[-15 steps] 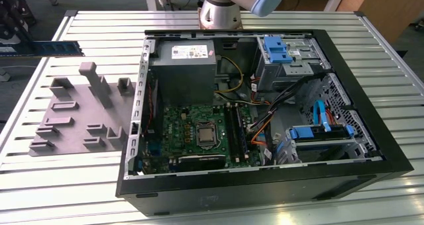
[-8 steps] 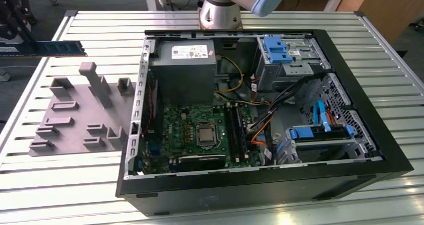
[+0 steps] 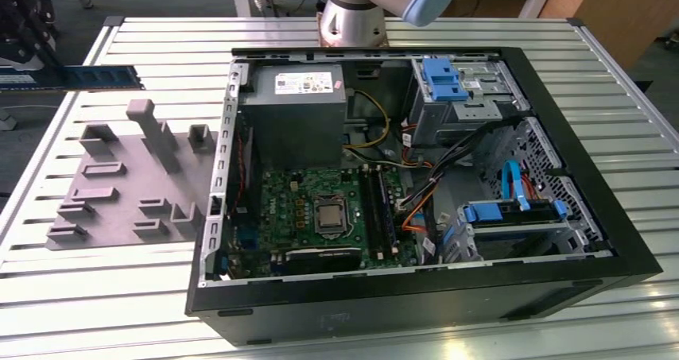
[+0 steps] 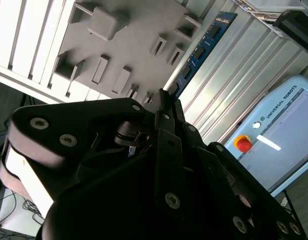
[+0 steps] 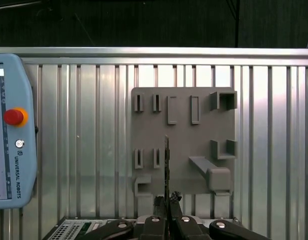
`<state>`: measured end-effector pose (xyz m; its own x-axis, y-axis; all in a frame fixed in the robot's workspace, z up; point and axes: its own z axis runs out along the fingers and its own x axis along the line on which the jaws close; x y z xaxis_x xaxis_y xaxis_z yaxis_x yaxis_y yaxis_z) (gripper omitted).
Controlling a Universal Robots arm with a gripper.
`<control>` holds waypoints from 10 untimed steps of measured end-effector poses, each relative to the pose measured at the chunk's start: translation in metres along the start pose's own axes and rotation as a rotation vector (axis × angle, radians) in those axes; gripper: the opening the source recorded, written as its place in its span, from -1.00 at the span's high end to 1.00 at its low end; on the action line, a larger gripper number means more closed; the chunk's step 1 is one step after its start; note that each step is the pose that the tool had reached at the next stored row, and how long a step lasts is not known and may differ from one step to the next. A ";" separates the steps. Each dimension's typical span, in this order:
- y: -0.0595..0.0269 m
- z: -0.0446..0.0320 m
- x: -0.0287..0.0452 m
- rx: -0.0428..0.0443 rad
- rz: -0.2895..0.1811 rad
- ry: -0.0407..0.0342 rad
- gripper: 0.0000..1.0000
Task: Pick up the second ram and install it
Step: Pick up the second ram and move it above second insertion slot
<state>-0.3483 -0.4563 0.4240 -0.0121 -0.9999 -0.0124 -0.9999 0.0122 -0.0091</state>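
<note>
The second ram (image 3: 98, 77), a long narrow blue stick with dark chips, hangs level in the air at the exterior view's far left, above the table's edge and beyond the grey fixture plate (image 3: 127, 177). In the second wrist view my black gripper (image 4: 166, 97) is shut near the middle of the ram (image 4: 204, 50), which juts out past the plate (image 4: 128, 40). The first wrist view shows the ram (image 5: 167, 160) edge-on, a thin dark line rising from between my gripper (image 5: 167, 201) fingers over the plate (image 5: 194, 145).
An open black computer case (image 3: 414, 296) lies on the slatted metal table (image 3: 95, 296), with the green motherboard (image 3: 318, 217), a grey power supply (image 3: 295, 114) and blue drive brackets (image 3: 440, 78) inside. A teach pendant (image 5: 11, 130) with a red button lies beside the plate.
</note>
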 end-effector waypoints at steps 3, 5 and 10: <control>-0.0020 0.0000 0.0000 0.0000 0.000 0.0000 0.72; -0.0033 0.0000 0.0000 0.0000 0.000 0.0000 0.72; -0.0063 0.0001 -0.0001 0.0000 0.000 0.0000 0.72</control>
<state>-0.3420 -0.4563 0.4240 -0.0121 -0.9999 -0.0124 -0.9999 0.0122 -0.0091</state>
